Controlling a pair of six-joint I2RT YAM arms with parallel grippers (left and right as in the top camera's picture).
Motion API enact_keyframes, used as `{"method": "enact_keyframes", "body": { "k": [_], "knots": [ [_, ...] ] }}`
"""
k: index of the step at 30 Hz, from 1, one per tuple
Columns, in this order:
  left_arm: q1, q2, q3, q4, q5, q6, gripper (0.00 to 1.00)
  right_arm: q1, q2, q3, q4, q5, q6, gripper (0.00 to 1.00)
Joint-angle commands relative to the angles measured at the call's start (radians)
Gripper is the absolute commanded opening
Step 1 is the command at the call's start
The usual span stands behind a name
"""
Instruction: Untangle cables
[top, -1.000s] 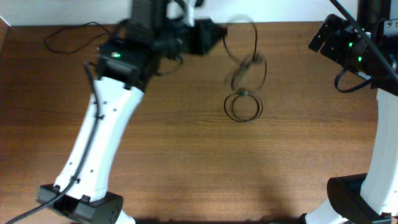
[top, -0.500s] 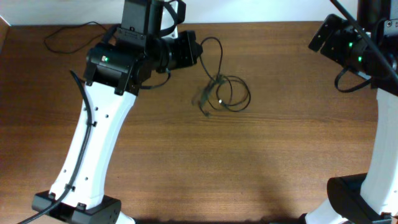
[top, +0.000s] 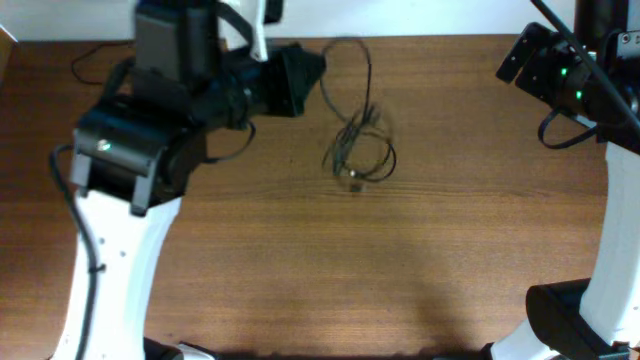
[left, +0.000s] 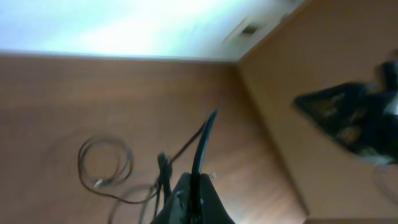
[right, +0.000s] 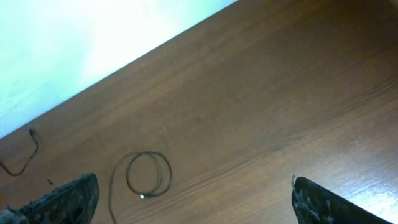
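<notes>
My left gripper (top: 316, 70) is shut on a thin black cable (top: 352, 60) that arcs up from the jaws and drops to a loose tangle of cables (top: 360, 155) on the wooden table (top: 300, 270). In the left wrist view the jaws (left: 198, 184) pinch the strand, with a round coil (left: 106, 163) lying beyond to the left. My right gripper (top: 515, 60) is at the far right, away from the cables. In the right wrist view its fingers (right: 193, 186) are wide apart and empty, with the coil (right: 149, 174) on the table between them.
A separate thin black cable (top: 82, 62) lies at the table's far left corner; its end also shows in the right wrist view (right: 25, 155). The table's back edge meets a white wall (top: 450, 15). The right arm's base (top: 570, 310) stands at the front right.
My left arm has swung left and risen, keeping hold of the strand. The tangle was dragged left across the table, and its loop now stands taller above it. The right arm has not moved.
</notes>
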Motion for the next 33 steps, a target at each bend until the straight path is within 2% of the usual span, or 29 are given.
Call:
{"method": "enact_keyframes", "body": {
  "k": [1,5,8,10,12,14,15,18,19,21,22,24,25,26,27,29,30,33],
  "knots": [
    [-0.009,0.052,-0.027,-0.026,-0.115,0.038,0.00,-0.005,-0.002,0.002,-0.006,0.020,-0.007,0.98],
    [-0.005,0.051,-0.026,-0.020,-0.137,0.039,0.00,-0.005,-0.002,0.002,-0.006,0.020,-0.007,0.99],
    [-0.011,0.053,-0.028,-0.090,-0.385,0.037,0.00,-0.005,-0.002,0.002,-0.006,0.020,-0.007,0.98],
    [-0.031,0.071,-0.033,-0.155,-0.651,0.037,0.00,-0.005,-0.002,0.002,-0.006,0.020,-0.007,0.98],
    [-0.038,0.099,-0.033,-0.211,-0.668,0.038,0.00,-0.005,-0.002,0.002,-0.006,0.020,-0.007,0.98],
    [-0.039,0.125,-0.033,-0.238,-0.539,0.039,0.00,-0.005,-0.002,0.002,-0.006,0.020,-0.007,0.98],
    [-0.039,0.134,-0.033,-0.242,-0.365,0.053,0.00,-0.005,-0.002,0.002,-0.006,0.020,-0.007,0.98],
    [0.009,0.134,-0.033,-0.172,0.332,0.166,0.00,-0.005,-0.002,0.002,-0.006,0.020,-0.007,0.98],
    [0.020,0.134,-0.033,-0.140,0.377,0.166,0.00,-0.005,-0.002,0.002,-0.006,0.020,-0.007,0.98],
    [0.032,0.133,-0.033,-0.116,0.262,0.164,0.00,-0.005,-0.002,0.002,-0.006,0.020,-0.007,0.99],
    [0.033,0.132,-0.033,-0.132,0.078,0.130,0.00,-0.005,-0.002,0.002,-0.006,0.020,-0.007,0.98],
    [0.007,0.135,-0.033,-0.202,-0.414,0.043,0.00,-0.005,-0.002,0.002,-0.006,0.020,-0.007,0.98],
    [-0.011,0.138,-0.033,-0.229,-0.578,0.044,0.00,-0.005,-0.002,0.002,-0.006,0.020,-0.007,0.98],
    [-0.027,0.138,-0.033,-0.256,-0.673,0.045,0.00,-0.005,-0.002,0.002,-0.006,0.020,-0.007,0.98],
    [-0.042,0.137,-0.033,-0.283,-0.706,0.045,0.00,-0.005,-0.002,0.002,-0.006,0.020,-0.007,0.98],
    [-0.053,0.129,-0.033,-0.296,-0.526,0.045,0.00,-0.005,-0.002,0.002,-0.006,0.020,-0.007,0.98],
    [-0.051,0.127,-0.033,-0.291,-0.318,0.051,0.00,-0.005,-0.002,0.002,-0.006,0.020,-0.007,0.98],
    [-0.034,0.136,-0.033,-0.236,0.183,0.128,0.00,-0.005,-0.002,0.002,-0.006,0.020,-0.007,0.98]
  ]
}}
